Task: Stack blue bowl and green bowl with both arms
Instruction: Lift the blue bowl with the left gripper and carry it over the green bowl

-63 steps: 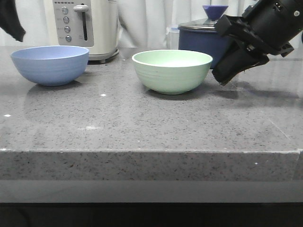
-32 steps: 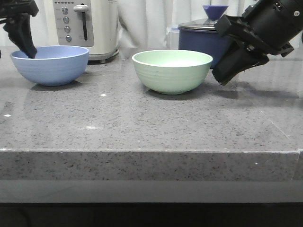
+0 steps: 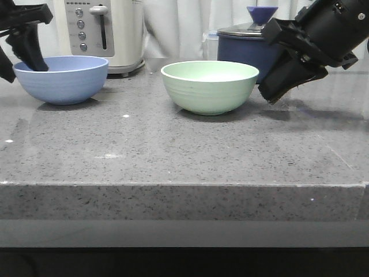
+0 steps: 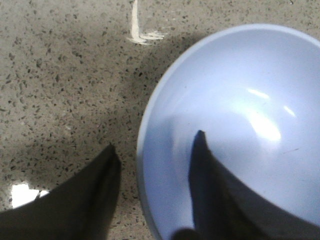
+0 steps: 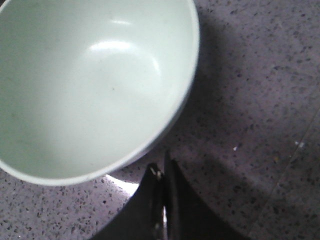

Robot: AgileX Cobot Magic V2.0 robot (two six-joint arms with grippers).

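Note:
The blue bowl (image 3: 61,78) stands upright at the far left of the counter. My left gripper (image 3: 22,57) is open and straddles its left rim, one finger inside the bowl and one outside; the left wrist view shows the bowl (image 4: 240,110) with the rim between the fingers of my left gripper (image 4: 156,145). The green bowl (image 3: 209,85) stands upright at the centre. My right gripper (image 3: 270,95) is shut and empty, hovering just right of it. In the right wrist view the green bowl (image 5: 85,80) lies just beyond my shut right gripper (image 5: 162,167).
A white toaster (image 3: 106,32) stands behind the blue bowl. A dark navy lidded saucepan (image 3: 245,46) stands behind the green bowl, close to my right arm. The grey speckled counter (image 3: 173,150) has its front edge near the camera.
My left gripper has come down from the upper left onto the blue bowl's left rim and settled slightly lower. The right arm and both bowls have not moved.

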